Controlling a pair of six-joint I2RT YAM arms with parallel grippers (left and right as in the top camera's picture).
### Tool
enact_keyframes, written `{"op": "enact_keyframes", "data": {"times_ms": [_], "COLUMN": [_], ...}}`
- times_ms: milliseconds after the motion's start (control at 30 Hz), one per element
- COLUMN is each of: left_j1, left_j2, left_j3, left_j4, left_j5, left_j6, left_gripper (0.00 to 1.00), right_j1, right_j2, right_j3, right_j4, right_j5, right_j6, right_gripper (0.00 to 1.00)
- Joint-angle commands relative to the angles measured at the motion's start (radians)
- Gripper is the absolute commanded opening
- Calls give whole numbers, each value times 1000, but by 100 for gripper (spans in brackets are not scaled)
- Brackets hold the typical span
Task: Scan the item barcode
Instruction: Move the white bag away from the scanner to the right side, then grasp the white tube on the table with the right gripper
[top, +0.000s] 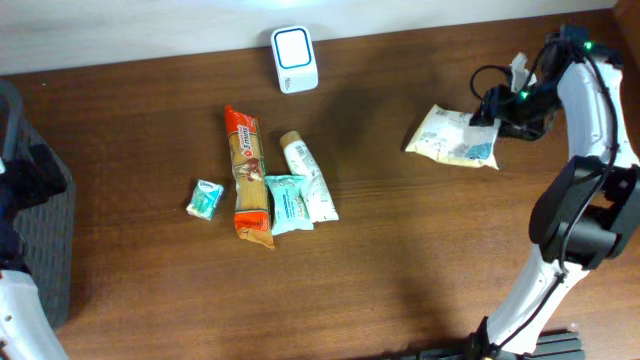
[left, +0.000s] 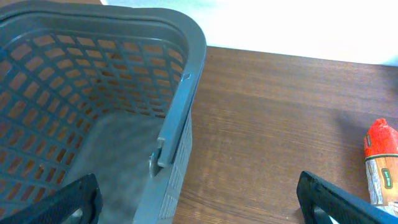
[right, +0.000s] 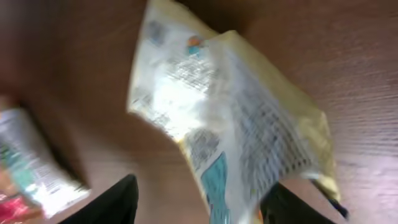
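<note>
- Spanning everything, the table (top: 150, 120) carries a row of groceries (top: 268, 180) near its middle, likely queued for scanning.
- The basket (left: 180, 93) sits at the left edge, probably for finished goods. The left gripper (left: 196, 202) hovers by its rim, fingers wide apart, holding nothing.
- The pouch (top: 455, 140) is tilted up off the table at far right, well apart from the scanner (top: 294, 58).
- The right gripper (right: 205, 193) is at the pouch's edge, fingers closed on it, holding it.
</note>
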Motion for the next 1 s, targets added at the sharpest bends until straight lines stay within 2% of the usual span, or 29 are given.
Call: {"op": "enact_keyframes", "data": {"times_ms": [0,167,333,467,533,767,967], "left_j1": [4,4,4,4,4,4,4], "left_j2": [-7,-7,-7,-7,-7,-7,-7], "left_j3": [13,13,13,13,13,13,13], "left_j4": [5,5,5,5,5,5,5], "left_j5": [3,3,3,3,3,3,3], "left_j6": [12,12,12,12,12,12,12], "left_gripper": [99,99,99,99,99,99,99], "right_j1": [88,152,164,280,360,536,629], "right_j2": [-39,-39,-39,-25,-25,-24,-24], "right_j3": [45,45,49,36,-28,-360,-528], "right_j4": [-46,-40,-40,-37,-23,293,563], "right_j5": [-72,18,-77,-127,-152,-375,-377], "right_j6": [-55,-45,-46,-61,-114,-110,45], "right_gripper": [61,61,60,60,60,61,59]}}
